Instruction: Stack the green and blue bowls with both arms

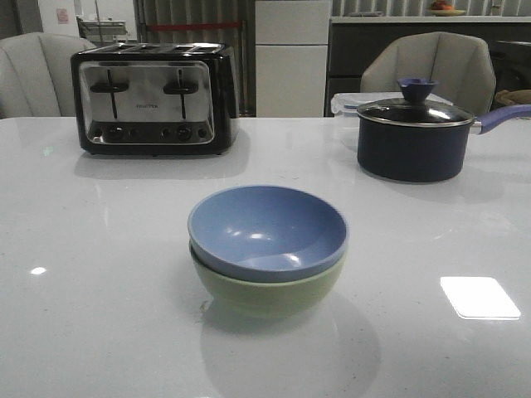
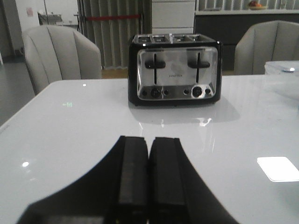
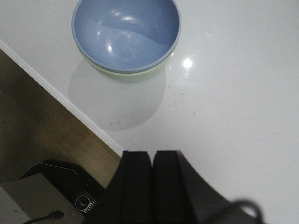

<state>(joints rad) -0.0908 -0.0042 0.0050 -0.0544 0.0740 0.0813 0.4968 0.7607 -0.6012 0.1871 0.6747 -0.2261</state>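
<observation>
Blue bowl point(image 1: 267, 230) nests inside green bowl point(image 1: 270, 292); both look light, stiff, slippery, best pinched at the rim, while left gripper point(image 2: 148, 175) and right gripper point(image 3: 152, 179) sit closed, empty.

Front cam sat low, facing the toaster point(image 1: 155, 98) across the table; left wrist cam faced that toaster point(image 2: 174, 69) too, from nearer; right wrist cam looked steeply down, toaster out of view.

I work in a home-style kitchen and dining room: toaster point(image 1: 154, 98) and lidded saucepan point(image 1: 412, 138) on my white table point(image 1: 99, 315), upholstered chairs point(image 1: 431, 66), cabinets behind.
</observation>
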